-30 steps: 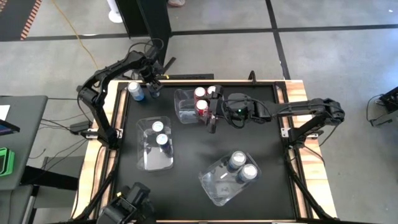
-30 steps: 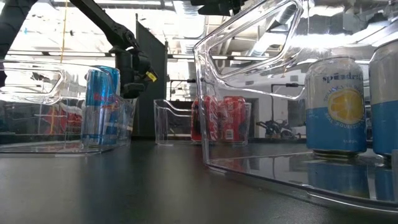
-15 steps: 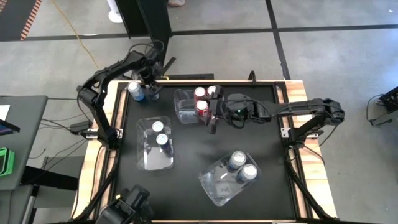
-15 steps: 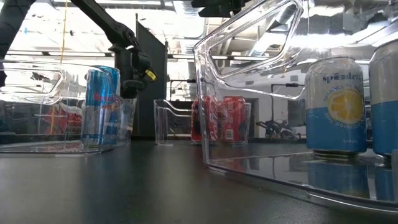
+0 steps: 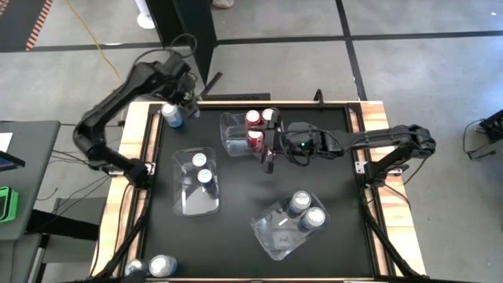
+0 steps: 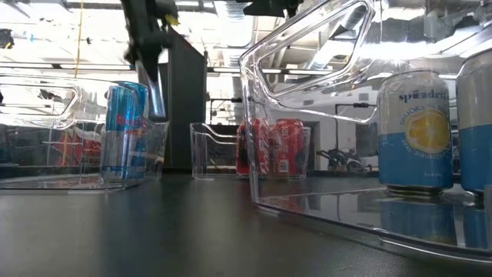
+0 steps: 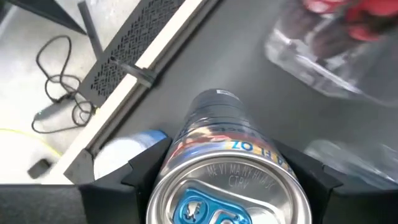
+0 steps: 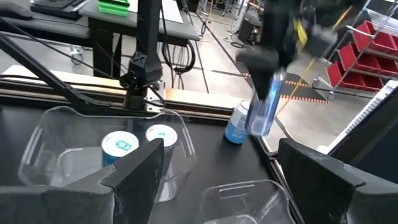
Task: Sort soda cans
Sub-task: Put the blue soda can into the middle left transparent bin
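My left gripper (image 5: 184,100) hangs above the table's far left corner, shut on a slim silver-and-blue soda can (image 7: 219,134). That can also shows in the right wrist view (image 8: 263,107) and, blurred, in the low view (image 6: 156,91). A light blue can (image 5: 170,115) stands on the table just below it. Three clear bins hold cans: red cans (image 5: 253,128), dark blue cans (image 5: 202,168) and light blue cans (image 5: 306,210). My right gripper (image 5: 267,155) waits open beside the red-can bin. My left gripper pinches the slim can between its two fingers (image 7: 147,167), one on each side of the wall just below the silver top (image 7: 227,194). The fingers come from above. The can is lifted clear and hangs tilted below them (image 8: 262,118).
The bins take up the table's middle, with bare black surface between them (image 5: 251,189). The table has a wooden rim (image 5: 148,137). Two more cans (image 5: 161,266) stand at the near left corner. Cables and a dark post lie beyond the far edge.
My left gripper has risen from the table's far left corner, taking the slim can with it. The can stood on the table next to the light blue can and is now lifted clear and tilted. The light blue can stayed where it was.
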